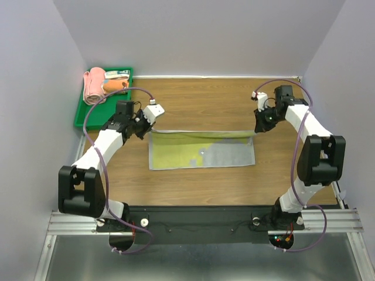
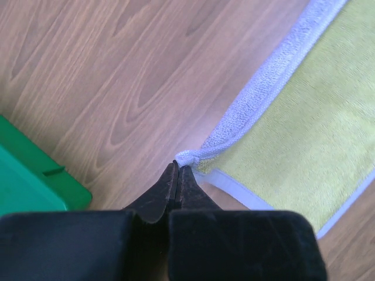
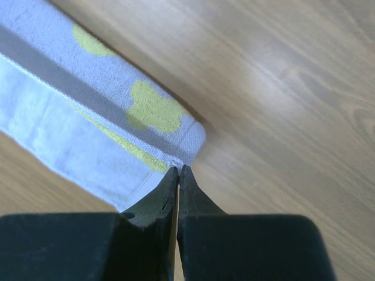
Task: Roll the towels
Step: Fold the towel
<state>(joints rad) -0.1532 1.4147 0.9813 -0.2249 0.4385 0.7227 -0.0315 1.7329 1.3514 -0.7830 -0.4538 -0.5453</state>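
A yellow-green and grey towel [image 1: 202,151] lies flat in the middle of the wooden table, its far edge held up off the table by both grippers. My left gripper [image 1: 143,126] is shut on the towel's far left corner [image 2: 190,156], which bunches at the fingertips. My right gripper [image 1: 258,126] is shut on the far right corner [image 3: 181,157], where the grey edge with yellow patches curls over. A pink rolled towel [image 1: 92,86] and an orange one [image 1: 115,85] lie in the green tray [image 1: 82,116] at the far left.
The green tray's corner [image 2: 35,187] is close to the left of my left gripper. White walls close the table in on the left, back and right.
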